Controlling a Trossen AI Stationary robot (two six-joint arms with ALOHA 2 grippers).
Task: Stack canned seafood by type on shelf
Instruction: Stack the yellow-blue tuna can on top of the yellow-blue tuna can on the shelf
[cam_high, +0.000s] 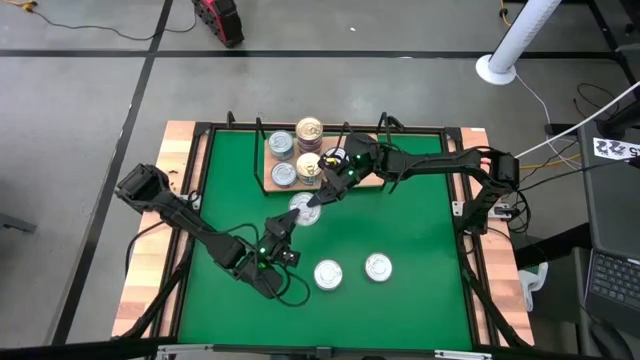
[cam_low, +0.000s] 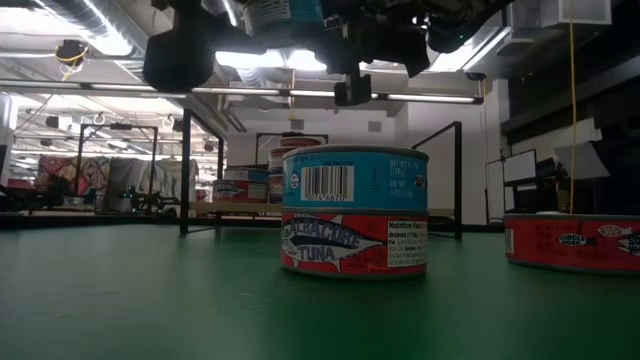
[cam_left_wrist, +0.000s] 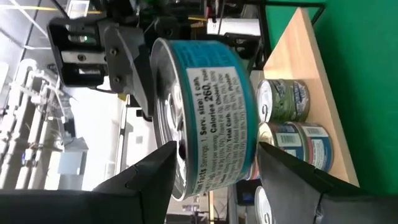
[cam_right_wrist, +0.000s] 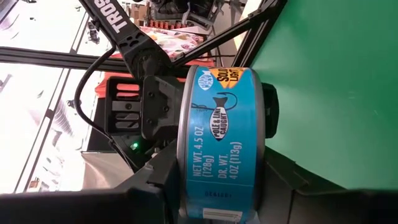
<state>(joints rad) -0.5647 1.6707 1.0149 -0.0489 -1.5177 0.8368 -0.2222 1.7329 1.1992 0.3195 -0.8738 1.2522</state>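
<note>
One tin of canned seafood, blue-labelled (cam_high: 305, 208) (cam_right_wrist: 224, 137) (cam_left_wrist: 211, 112), hangs in the air over the middle of the green table. My right gripper (cam_high: 318, 197) (cam_right_wrist: 222, 165) is shut on it from the far right. My left gripper (cam_high: 296, 218) (cam_left_wrist: 216, 149) comes from the near left and is open, one finger on each side of the same tin's flat ends. The shelf (cam_high: 267, 160) (cam_left_wrist: 305, 68) stands at the far side of the mat with several tins (cam_high: 296, 152) on its board, some stacked. My right gripper pinches the tin across its two flat ends, one finger by the lid's rim (cam_right_wrist: 183, 152) and the other on the base side (cam_right_wrist: 268, 163). The fingers reach in about level from the far right. The tin is lifted clear of the table, tilted, its silver lid facing upward.
Near the front edge stand a blue tin stacked on a red tuna tin (cam_low: 355, 210) (cam_high: 328, 272) and a single red tin (cam_low: 575, 243) (cam_high: 378, 267). The shelf's black wire frame (cam_low: 185, 170) rises behind them. Pale wooden planks (cam_high: 150, 260) border the mat.
</note>
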